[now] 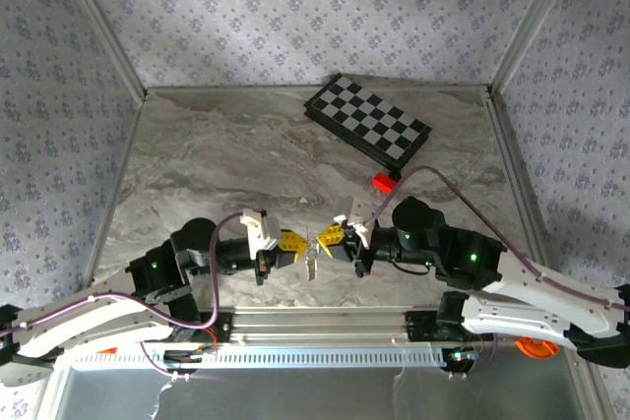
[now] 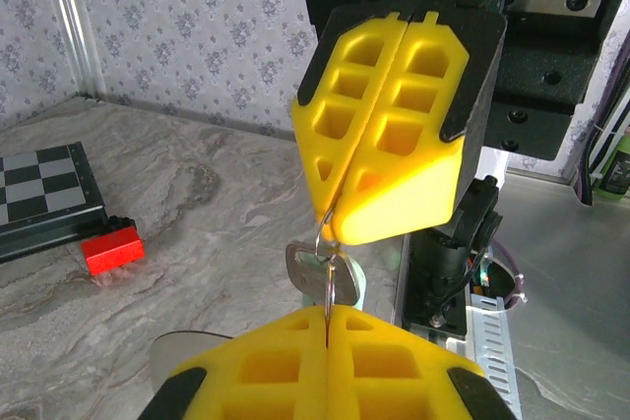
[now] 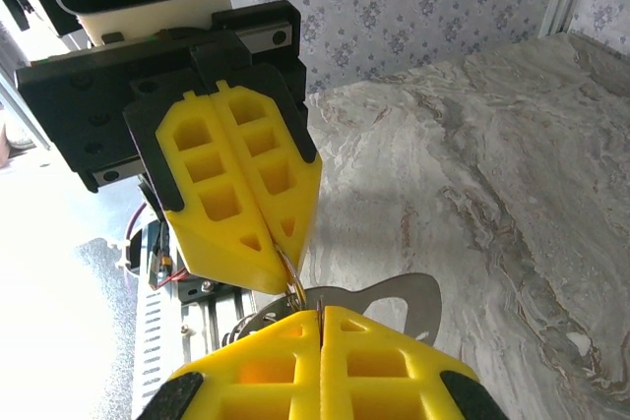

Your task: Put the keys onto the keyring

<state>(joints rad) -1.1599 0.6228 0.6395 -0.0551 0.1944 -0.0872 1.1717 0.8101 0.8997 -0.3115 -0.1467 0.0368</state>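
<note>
Left fingers (image 2: 258,366) pressed together, thin keyring (image 3: 292,275) wire pinched in the seam. Right fingers (image 2: 413,115) also pressed together, the same wire coming out at their tip. The two pairs meet tip to tip, almost touching, with the keyring bridging the small gap.

Keys (image 2: 313,270) hang from the keyring in that gap, clear of the tabletop (image 1: 217,174). A pale greenish piece (image 2: 357,288) hangs just behind them. In the top view the keys (image 1: 311,263) dangle just below the meeting point.

A flat silver tab (image 3: 402,298) sticks out under the right fingers (image 3: 384,366). Cannot tell if it's on the keyring.

Room:
- The meeting point sits over the near part of the tabletop, close to the near rail (image 1: 315,322). Little margin on that side.
- Left and far-left tabletop is bare marble out to the side wall.
- The red block (image 1: 382,182) is beyond the right fingers (image 1: 333,235), apart from them.
- The chessboard (image 1: 366,120) lies at the far right, its far corner up by the back wall. The red block sits just off its near corner.
- Both arms come in low from the near corners, cables looping over the tabletop beside each wrist.
- An orange piece (image 1: 535,348) lies off the tabletop by the right arm.
</note>
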